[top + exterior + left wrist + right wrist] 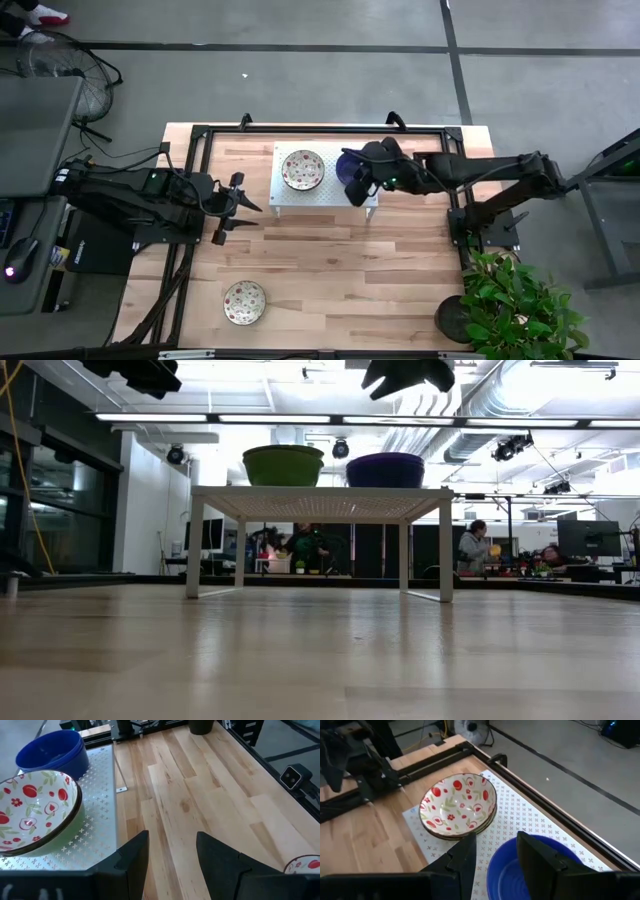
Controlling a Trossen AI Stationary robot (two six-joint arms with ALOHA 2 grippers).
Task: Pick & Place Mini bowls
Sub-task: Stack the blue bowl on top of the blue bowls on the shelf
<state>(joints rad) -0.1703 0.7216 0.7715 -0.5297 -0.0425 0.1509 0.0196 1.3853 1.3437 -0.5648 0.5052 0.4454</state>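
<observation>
A cream bowl with a red pattern [302, 169] and a deep blue bowl [347, 163] sit side by side on top of the white perforated rack [325, 196], at the table's far side. In the low view the patterned bowl [283, 465] shows a green outside, next to the blue bowl [385, 469]. A second patterned bowl [244, 302] rests on the table near its near edge. My right gripper [356, 185] [495, 855] hovers open above the blue bowl [535, 870], clear of it in the low view. My left gripper [240, 210] [172, 865] is open over bare table, left of the rack.
A black frame [200, 135] runs around the table's far and side edges. A potted plant [515, 305] stands at the near right corner. Open wood lies between the rack and the near bowl. People sit in the room beyond [472, 545].
</observation>
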